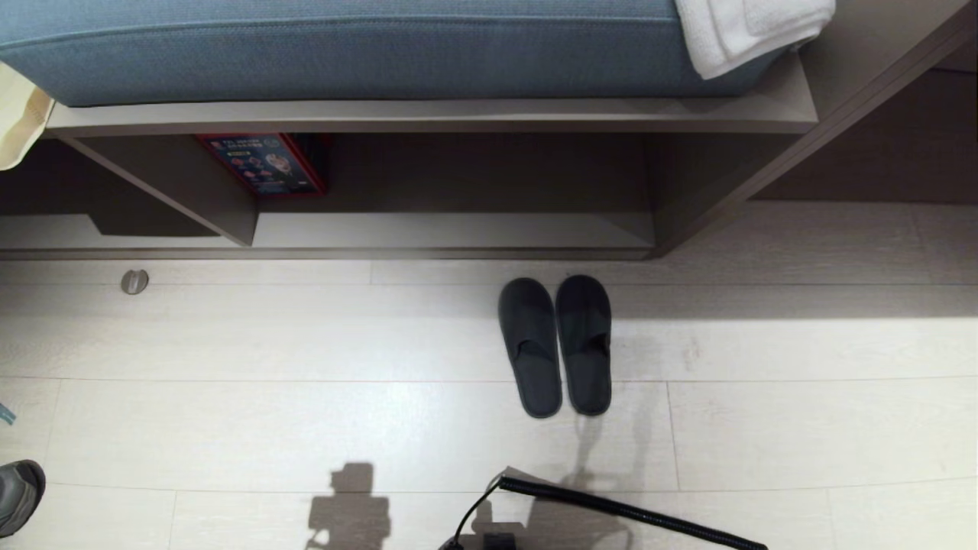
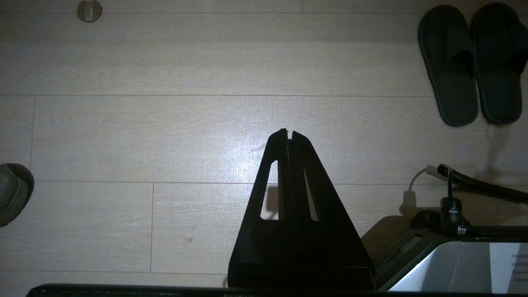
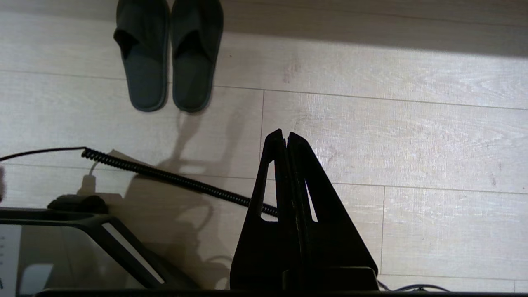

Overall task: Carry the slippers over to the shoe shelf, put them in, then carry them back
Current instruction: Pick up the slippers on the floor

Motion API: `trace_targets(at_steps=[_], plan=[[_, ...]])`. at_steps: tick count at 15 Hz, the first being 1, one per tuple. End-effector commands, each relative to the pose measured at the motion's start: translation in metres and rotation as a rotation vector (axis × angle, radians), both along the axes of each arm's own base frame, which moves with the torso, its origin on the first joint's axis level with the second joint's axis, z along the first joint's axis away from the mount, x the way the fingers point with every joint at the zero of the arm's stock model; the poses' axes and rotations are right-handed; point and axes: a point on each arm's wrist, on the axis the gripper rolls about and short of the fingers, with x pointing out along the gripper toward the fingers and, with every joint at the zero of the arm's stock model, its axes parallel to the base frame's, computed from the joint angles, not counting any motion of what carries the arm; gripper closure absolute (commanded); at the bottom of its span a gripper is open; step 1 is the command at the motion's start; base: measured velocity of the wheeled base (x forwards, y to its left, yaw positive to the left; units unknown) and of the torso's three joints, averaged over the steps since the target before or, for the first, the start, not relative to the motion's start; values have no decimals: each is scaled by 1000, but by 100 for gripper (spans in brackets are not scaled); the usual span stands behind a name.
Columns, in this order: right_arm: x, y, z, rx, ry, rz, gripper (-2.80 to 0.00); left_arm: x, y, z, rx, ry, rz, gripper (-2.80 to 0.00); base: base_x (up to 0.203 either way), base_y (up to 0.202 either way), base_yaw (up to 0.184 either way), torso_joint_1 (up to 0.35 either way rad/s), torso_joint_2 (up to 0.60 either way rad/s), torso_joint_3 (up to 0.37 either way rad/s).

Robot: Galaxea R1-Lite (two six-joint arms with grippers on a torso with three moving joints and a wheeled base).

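The slippers [image 1: 555, 345] lie side by side on the pale wooden floor [image 1: 229, 428], touching along their inner edges, toes pointing toward the shoe shelf [image 1: 458, 229] and just in front of its base board, near the shelf's right-hand side panel. The cubby itself holds only a red-edged printed box [image 1: 263, 163] standing at its far left end, well apart from the slippers. Above the shelf sits a blue cushion [image 1: 344, 46] with a white towel [image 1: 745, 30] draped over its right end.

Neither arm shows in the head view. In the left wrist view the left end effector [image 2: 288, 134] hangs above bare floor with its fingers pressed together, empty, the slippers [image 2: 470, 62] well off to one side. The right end effector [image 3: 284, 134] is likewise closed on nothing (its tips meet), with the slippers [image 3: 169, 53] well apart from it beyond a coiled black cable [image 3: 173, 177].

A small round metal door stop [image 1: 134, 281] sits on the floor in front of the neighbouring cubby, and the toe of a grey shoe [image 1: 17, 495] shows far to the slippers' left.
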Motion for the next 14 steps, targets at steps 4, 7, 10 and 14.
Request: trace_targets(at_steps=[4,7,10,14], plan=[[1,1,56,74,94,37,0,1,0,-2,-1,9,1,0,0,0,0,0,0,0],[37,4,90,57,335,159,0,1,0,-2,-1,9,1,0,0,0,0,0,0,0],[97,5,104,37,522,262,0,1,0,-2,1,9,1,0,0,0,0,0,0,0],[193,14,81,10,718,369,0,1,0,-2,2,8,1,0,0,0,0,0,0,0]])
